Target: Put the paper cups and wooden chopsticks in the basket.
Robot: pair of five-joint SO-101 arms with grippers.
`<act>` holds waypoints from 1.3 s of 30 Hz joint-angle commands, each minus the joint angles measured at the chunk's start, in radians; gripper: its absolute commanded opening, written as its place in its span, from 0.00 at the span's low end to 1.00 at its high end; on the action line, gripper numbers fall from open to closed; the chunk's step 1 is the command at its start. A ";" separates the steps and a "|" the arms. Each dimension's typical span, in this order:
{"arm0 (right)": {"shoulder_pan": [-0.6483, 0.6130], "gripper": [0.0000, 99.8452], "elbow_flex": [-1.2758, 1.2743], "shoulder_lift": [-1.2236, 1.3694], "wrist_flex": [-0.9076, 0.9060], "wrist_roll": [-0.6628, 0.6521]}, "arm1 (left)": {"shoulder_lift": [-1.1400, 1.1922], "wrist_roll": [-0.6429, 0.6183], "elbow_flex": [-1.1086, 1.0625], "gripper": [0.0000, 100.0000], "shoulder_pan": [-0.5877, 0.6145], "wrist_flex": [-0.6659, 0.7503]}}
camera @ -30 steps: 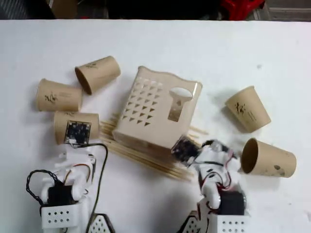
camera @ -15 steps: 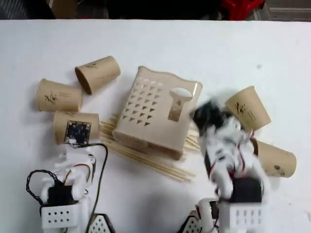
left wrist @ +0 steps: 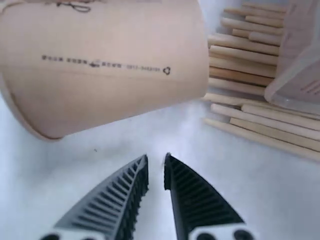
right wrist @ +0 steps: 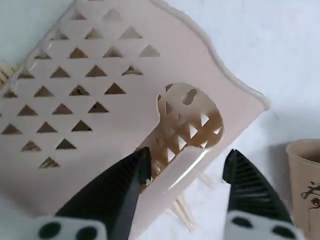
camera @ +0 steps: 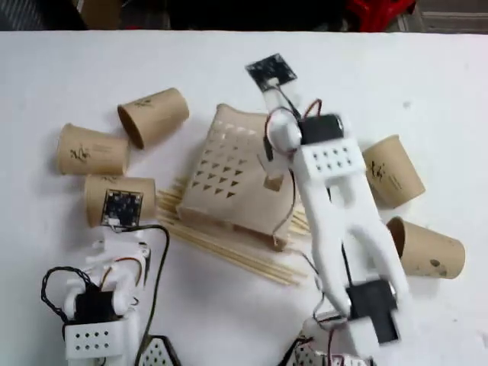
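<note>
The pale pink basket [camera: 229, 171] lies on its side mid-table, across a spread of wooden chopsticks [camera: 236, 255]. My right arm [camera: 328, 156] stretches over its handle end. In the right wrist view my right gripper [right wrist: 187, 167] is open, its fingers straddling the basket's [right wrist: 100, 100] handle wall beside the cut-out. Three paper cups [camera: 152, 114] [camera: 91, 150] [camera: 99, 197] lie left of the basket, two more [camera: 393, 171] [camera: 427, 248] right. My left gripper [left wrist: 155, 165] is nearly shut and empty, just short of the nearest cup [left wrist: 100, 65], with chopsticks [left wrist: 260, 75] beside it.
The white table [camera: 381, 76] has open room behind and right of the basket. The left arm's base [camera: 95, 320] stands at the front left edge, the right arm's base [camera: 366, 313] at the front right. Dark and red items sit beyond the far edge.
My right arm has swung up from the front of the table, past the right-hand cups, and out over the basket's handle end. The left arm and the cups have stayed put.
</note>
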State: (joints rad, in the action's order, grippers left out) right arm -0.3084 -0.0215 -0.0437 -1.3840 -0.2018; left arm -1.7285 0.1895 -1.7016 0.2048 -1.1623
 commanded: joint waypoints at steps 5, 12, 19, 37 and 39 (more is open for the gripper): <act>0.008 0.23 0.092 0.139 0.001 0.061 | -0.001 -0.002 0.003 0.08 -0.010 -0.003; 0.101 0.23 0.094 0.166 0.036 0.061 | -0.001 -0.002 0.003 0.08 -0.010 -0.003; 0.114 0.23 0.086 0.171 0.071 0.061 | -0.001 -0.002 0.003 0.08 -0.010 -0.003; 0.110 0.02 0.094 0.337 0.222 0.068 | -0.001 -0.002 0.003 0.08 -0.010 -0.003; 0.111 0.02 0.095 0.294 0.222 0.120 | -0.001 -0.002 0.003 0.08 -0.010 -0.003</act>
State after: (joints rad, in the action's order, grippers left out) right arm -0.1903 0.0353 0.3276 -1.1753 -0.1389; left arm -1.7285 0.1895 -1.7016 0.2048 -1.1623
